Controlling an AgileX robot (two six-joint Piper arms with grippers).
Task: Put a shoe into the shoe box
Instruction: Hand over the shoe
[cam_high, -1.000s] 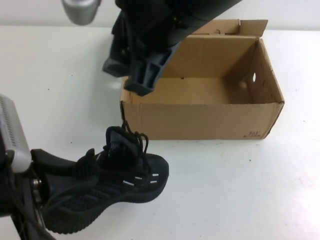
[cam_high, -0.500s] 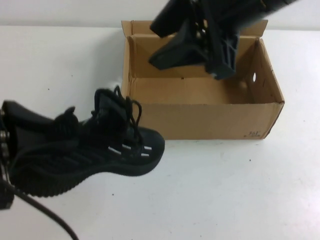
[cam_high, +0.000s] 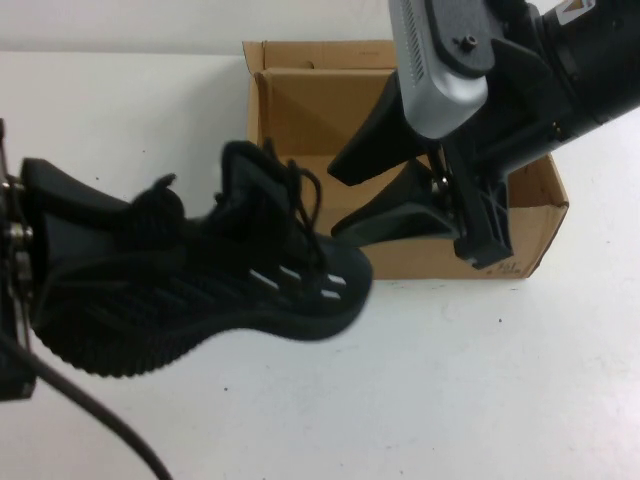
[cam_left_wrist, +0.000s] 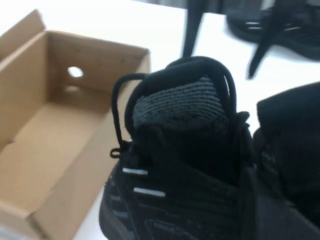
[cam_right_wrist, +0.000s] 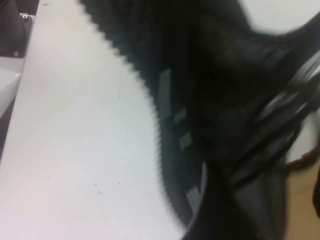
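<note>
- Carrying step: left gripper (cam_high: 60, 250) clamped on the shoe's (cam_high: 215, 290) heel, toe reaching toward the shoe box (cam_high: 300, 100).
- Right gripper (cam_high: 400, 195) spread wide, empty, above the box front.
- Next: right gripper closes on the shoe's front, then left lets go.

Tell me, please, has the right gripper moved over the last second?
Yes. The right gripper, open, has swung from the shoe box's left end across to its right front, while the left gripper holds the shoe.

We can read no text for certain; a small dark printed mark sits low on the near wall of the brown corrugated cardboard shoe box (cam_high: 507, 268), too small to decipher.
</note>
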